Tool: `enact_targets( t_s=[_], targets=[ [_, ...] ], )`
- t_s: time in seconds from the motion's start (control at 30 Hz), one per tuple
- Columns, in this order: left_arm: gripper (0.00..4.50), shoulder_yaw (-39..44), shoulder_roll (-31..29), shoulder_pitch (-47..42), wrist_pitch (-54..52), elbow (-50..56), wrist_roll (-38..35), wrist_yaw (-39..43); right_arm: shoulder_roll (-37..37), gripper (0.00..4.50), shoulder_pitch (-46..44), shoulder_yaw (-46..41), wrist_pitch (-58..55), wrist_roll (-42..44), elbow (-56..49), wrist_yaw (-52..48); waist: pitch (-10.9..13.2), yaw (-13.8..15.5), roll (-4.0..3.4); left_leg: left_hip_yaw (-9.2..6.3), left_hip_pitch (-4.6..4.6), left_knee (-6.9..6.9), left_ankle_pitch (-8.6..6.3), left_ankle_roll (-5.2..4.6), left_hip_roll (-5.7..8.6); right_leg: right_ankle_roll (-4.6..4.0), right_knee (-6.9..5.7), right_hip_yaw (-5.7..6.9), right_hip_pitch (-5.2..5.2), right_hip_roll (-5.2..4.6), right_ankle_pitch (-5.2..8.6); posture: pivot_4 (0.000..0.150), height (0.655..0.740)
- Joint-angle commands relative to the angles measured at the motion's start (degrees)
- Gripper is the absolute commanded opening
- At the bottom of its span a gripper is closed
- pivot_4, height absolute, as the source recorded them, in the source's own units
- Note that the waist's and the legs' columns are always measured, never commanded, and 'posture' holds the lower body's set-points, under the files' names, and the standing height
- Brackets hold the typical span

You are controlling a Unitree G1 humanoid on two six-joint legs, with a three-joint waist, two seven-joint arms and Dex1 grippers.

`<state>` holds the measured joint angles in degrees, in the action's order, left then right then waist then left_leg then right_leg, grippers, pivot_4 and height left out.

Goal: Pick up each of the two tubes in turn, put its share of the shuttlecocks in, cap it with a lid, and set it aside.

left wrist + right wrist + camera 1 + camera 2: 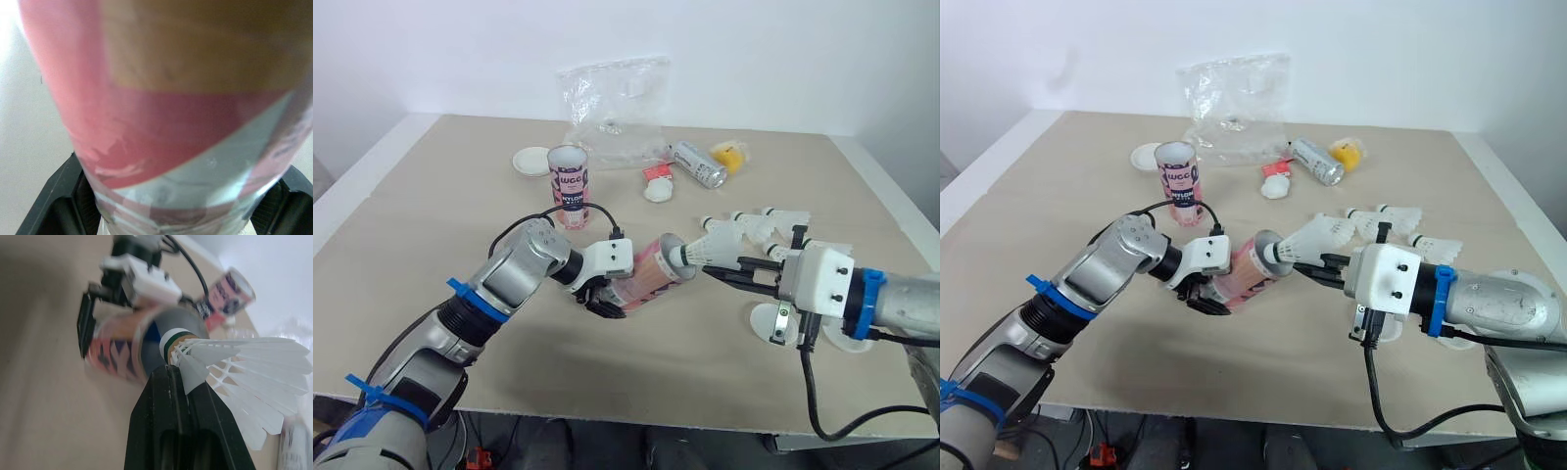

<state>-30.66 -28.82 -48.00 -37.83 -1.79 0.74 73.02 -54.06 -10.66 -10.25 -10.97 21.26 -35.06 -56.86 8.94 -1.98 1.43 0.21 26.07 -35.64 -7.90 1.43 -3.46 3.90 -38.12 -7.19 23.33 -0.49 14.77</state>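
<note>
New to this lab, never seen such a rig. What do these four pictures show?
This is a humanoid robot with two arms, each ending in a two-fingered gripper. The two wide pictures come from cameras on its head, looking down over a table; the two close ones come from cameras on its wrists. The left gripper clamps a pink tube, tilted. The right gripper holds a white shuttlecock, cork end at the tube's mouth. On the table are a second tube standing upright, loose shuttlecocks, a white lid, a plastic bag and a silver can.
</note>
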Motion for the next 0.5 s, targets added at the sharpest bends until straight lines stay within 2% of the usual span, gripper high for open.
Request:
enact_targets(
  t_s=[0.03, 0.4, 0.5],
  targets=[
    [3.28, -1.0, 0.6, -0.3, -0.3, 0.5, 0.0, -0.2, -0.7, 0.04, -3.6, 3.7, 4.6, -3.8, 4.7, -2.2, 0.0, 0.0, 0.0, 0.0, 0.01, 0.0, 0.0, 0.0, 0.01, 0.0, 0.01, 0.0, 0.0, -0.01, 0.0, 0.15, 0.74],
    [3.28, -0.8, 0.0, 0.4, -1.2, 2.0, 0.2, -0.7, -0.3, 0.04, -9.8, 8.6, 11.3, -6.1, 13.3, -7.4, 0.0, 0.2, -0.02, -0.04, 0.05, 0.04, 0.0, 0.0, 0.07, 0.04, 0.0, 0.01, -0.01, -0.03, 0.06, 0.15, 0.74],
    [3.28, -0.8, -0.1, 0.6, -1.5, 2.2, 0.1, -0.7, -0.5, 0.92, -11.6, 8.9, 11.9, -5.2, 14.1, -9.1, 0.0, 0.1, -0.03, -0.05, 0.04, 0.04, 0.0, 0.0, 0.06, 0.04, -0.02, 0.02, 0.0, -0.02, 0.06, 0.15, 0.74]
  ],
)
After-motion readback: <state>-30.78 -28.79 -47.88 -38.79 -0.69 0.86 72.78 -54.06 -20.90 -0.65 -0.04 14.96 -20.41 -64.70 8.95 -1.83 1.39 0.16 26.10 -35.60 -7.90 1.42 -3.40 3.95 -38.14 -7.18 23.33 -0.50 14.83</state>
